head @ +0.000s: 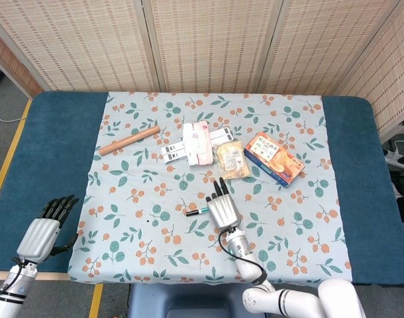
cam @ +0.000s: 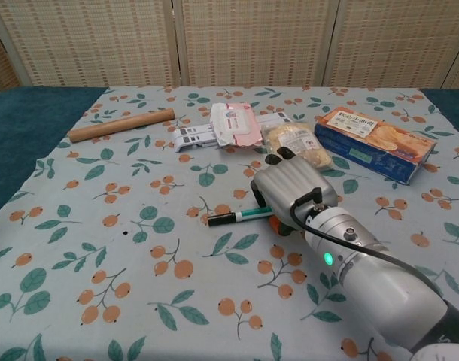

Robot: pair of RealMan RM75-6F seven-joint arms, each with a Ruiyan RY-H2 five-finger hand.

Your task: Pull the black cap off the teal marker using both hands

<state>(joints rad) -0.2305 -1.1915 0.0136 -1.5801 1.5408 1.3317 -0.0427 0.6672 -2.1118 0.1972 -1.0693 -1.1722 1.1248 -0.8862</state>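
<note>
Teal marker [cam: 243,215] lies crosswise, cap [cam: 221,219] pointing left; right hand [cam: 290,192] sits over its barrel end, grip unclear. Left hand [head: 46,228] empty, fingers apart, well off.

A staged robot test room, by the look of it: woven folding screens [head: 208,43] wall off the top of the frame, a blue bench [head: 56,152] wears a fruit-print cloth [head: 136,232], yellow floor tape [head: 6,165] runs down the left edge, and a cable [head: 3,118] trails at upper left.
</note>
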